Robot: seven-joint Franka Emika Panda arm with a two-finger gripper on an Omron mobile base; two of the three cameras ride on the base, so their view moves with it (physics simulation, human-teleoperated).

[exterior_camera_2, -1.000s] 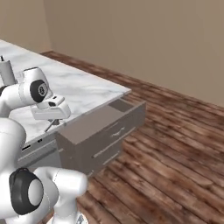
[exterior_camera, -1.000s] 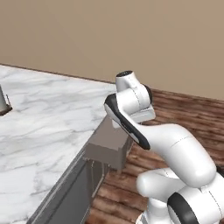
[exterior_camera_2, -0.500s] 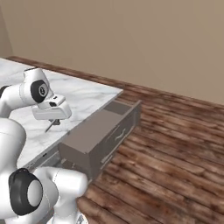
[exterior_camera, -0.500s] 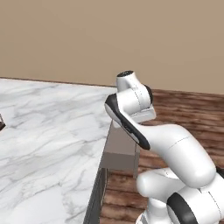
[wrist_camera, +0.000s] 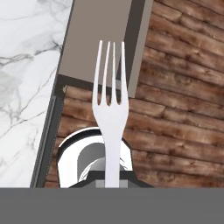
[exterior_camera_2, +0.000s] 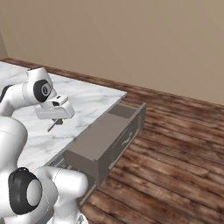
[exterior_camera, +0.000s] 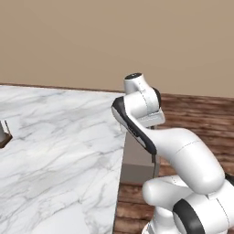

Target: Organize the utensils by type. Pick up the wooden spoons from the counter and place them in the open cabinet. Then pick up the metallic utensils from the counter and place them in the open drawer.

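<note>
My gripper (wrist_camera: pixel 113 178) is shut on the handle of a silvery metal fork (wrist_camera: pixel 110 100), one of the metallic utensils, whose tines point away from the hand. In the hand view the fork lies over the near end of the open drawer (wrist_camera: pixel 98 39) and the floor past it. From the right, the gripper (exterior_camera_2: pixel 55 123) hangs above the counter (exterior_camera_2: pixel 87 100) edge, beside the open drawer (exterior_camera_2: pixel 98 138), with the fork (exterior_camera_2: pixel 52 127) poking out below it. In the left base view the fork (exterior_camera: pixel 156 167) is hidden behind the arm. The wooden spoons are out of view.
White marble counter (exterior_camera: pixel 59 146) stretches left, with a small dark object (exterior_camera: pixel 3 135) at its far left edge. Wooden plank floor (exterior_camera_2: pixel 175 144) lies to the right of the drawer. A beige wall (exterior_camera: pixel 114 41) closes the back.
The whole picture has shifted in both base views, so the base has moved along the counter toward the drawer. The fork stays in the shut gripper.
</note>
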